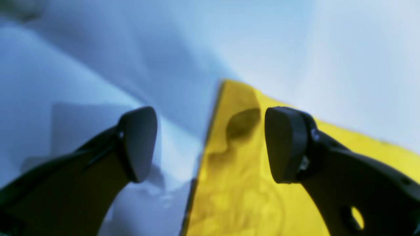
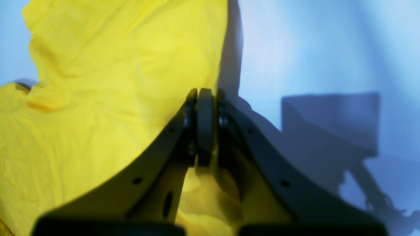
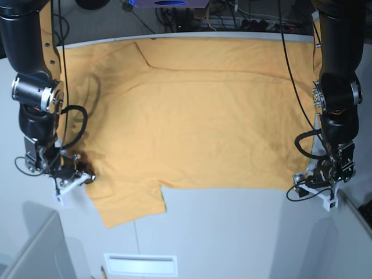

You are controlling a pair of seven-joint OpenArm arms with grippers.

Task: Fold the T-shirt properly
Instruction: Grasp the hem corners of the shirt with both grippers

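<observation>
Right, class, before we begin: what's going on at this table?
A two-armed robot is starting to fold a large light-orange cotton T-shirt spread flat over the white table. The right pincer has shut at the shirt's side edge, near a sleeve; whether cloth sits between its pads is hard to tell. The left pincer hangs open over the opposite bottom corner, gripping nothing.

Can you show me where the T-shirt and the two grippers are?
T-shirt [image 3: 197, 116]: base view, middle of the spread cloth.
Left gripper [image 1: 210, 144]: left wrist view, gap between open fingertips.
Right gripper [image 2: 205, 98]: right wrist view, closed fingertips.
</observation>
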